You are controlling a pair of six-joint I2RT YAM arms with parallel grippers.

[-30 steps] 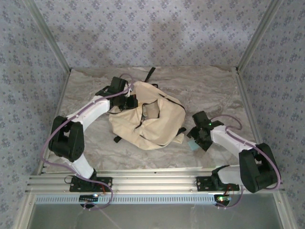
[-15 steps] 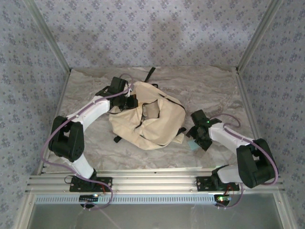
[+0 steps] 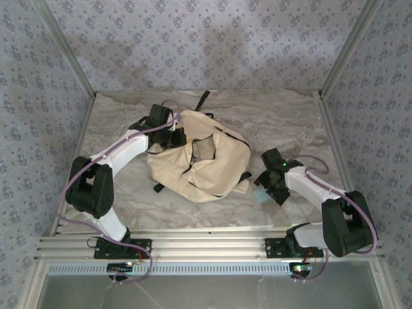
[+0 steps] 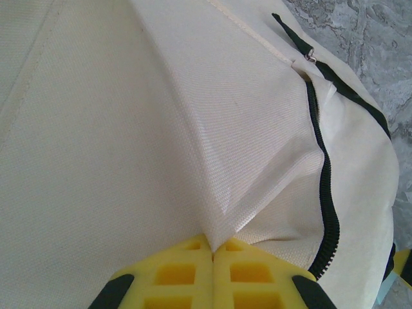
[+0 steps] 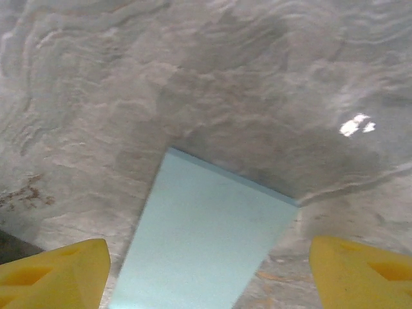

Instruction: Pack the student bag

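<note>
Backpack (image 3: 199,164), cream, lies mid-table, the left gripper (image 3: 172,136) at its far-left edge. Left wrist: jaws pressed together, pinching a fold of its fabric. Right wrist: the right gripper (image 5: 209,277) holds its jaws spread either side of a pale blue slab (image 5: 206,238) lying on the table (image 5: 96,96).

White-shelled left arm (image 3: 125,149) and right arm (image 3: 312,187) have bulky black joints, looping lilac cables and yellow gridded tool fingers (image 4: 174,275).

Top cam: high at near edge, looking down on grey marbled tabletop (image 3: 283,116). Left wrist: tight on cream fabric backpack (image 4: 129,129), mid-frame in top view. Right wrist: close over same tabletop.
</note>
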